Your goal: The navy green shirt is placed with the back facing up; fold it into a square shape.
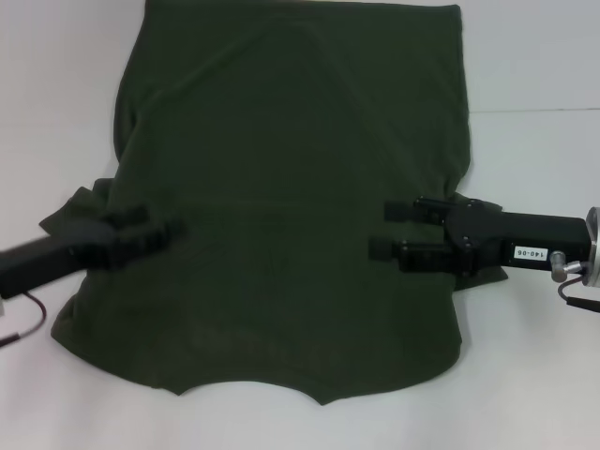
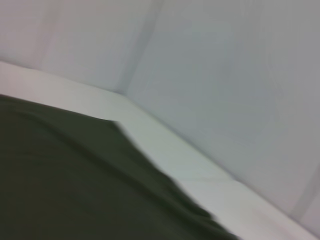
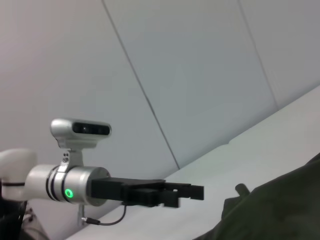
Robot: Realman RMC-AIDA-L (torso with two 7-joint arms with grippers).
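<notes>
The navy green shirt (image 1: 291, 206) lies flat on the white table (image 1: 534, 56), plain side up, with its neckline edge towards me. I judge we are at the start of a side fold. My right gripper (image 1: 405, 230) is over the shirt's right edge at mid-height, its two fingers spread apart and holding nothing. My left gripper (image 1: 150, 232) is at the shirt's left edge, beside the bunched sleeve; it does not have the cloth. Next, each gripper must pinch its edge and carry it towards the shirt's middle. The bunched sleeve may spoil a clean fold. Nothing else stands around the shirt.
</notes>
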